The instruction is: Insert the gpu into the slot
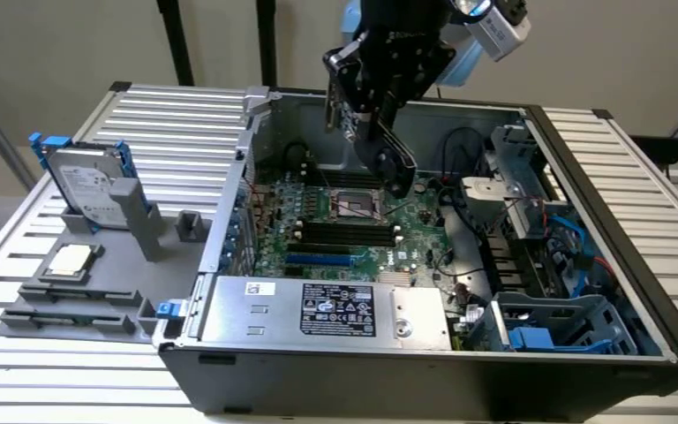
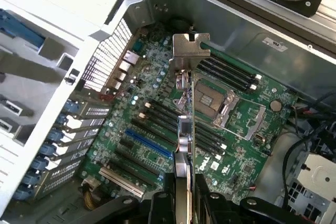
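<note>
Note the gripper (image 2: 185, 203), its jaws pressed onto the gpu (image 1: 387, 159) from both sides, so that you see the card held edge-on in the wrist view, with its silver bracket (image 2: 188, 51) at the far end. In the exterior view the card hangs tilted above the motherboard (image 2: 152, 61) inside the open case (image 1: 433, 380); its lower end is over the square processor socket (image 1: 357, 201). The card touches nothing on the board. Find the slot (image 1: 319, 261), a bright-blue strip, beyond the black memory slots (image 1: 345, 234) from the socket and just beside the silver power-supply box (image 1: 327, 309). The card is apart from the slot and not seated in it. Outside the case, on the exterior view's left, a hard drive (image 1: 86, 181) stands upright in a grey holder.
</note>
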Motion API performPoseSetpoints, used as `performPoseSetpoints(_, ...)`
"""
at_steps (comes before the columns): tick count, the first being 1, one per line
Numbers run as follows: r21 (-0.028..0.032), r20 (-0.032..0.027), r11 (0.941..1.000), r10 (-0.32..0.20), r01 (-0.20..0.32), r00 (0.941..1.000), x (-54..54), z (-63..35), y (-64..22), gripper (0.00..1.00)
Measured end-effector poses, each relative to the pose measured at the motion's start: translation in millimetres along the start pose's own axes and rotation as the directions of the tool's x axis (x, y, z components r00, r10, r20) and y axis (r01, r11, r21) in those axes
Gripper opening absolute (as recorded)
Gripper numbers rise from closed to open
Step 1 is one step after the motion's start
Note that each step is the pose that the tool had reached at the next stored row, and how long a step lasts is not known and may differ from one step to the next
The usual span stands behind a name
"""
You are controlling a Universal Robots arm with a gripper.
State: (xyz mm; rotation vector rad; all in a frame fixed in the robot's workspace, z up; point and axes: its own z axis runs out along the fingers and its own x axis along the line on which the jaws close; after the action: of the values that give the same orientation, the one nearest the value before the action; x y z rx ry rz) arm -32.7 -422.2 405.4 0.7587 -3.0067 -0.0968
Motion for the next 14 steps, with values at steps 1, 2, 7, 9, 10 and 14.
performPoseSetpoints(1,0.0009,-0.0001,0.9998,-0.019,0.019,0.9998,0.0,0.3,0.0,0.26)
performPoseSetpoints(2,0.0020,-0.0005,0.9993,-0.037,0.037,0.9993,0.0,0.5,0.0,0.26)
performPoseSetpoints(7,0.0064,-0.0023,0.9918,-0.128,0.128,0.9918,-0.1,1.8,-0.1,0.26)
performPoseSetpoints(9,0.0080,-0.0034,0.9865,-0.163,0.163,0.9866,-0.1,2.3,-0.1,0.26)
performPoseSetpoints(10,0.0089,-0.0039,0.9835,-0.180,0.180,0.9836,-0.1,2.5,-0.2,0.26)
performPoseSetpoints(14,0.0120,-0.0062,0.9676,-0.252,0.252,0.9676,-0.1,3.6,-0.2,0.26)
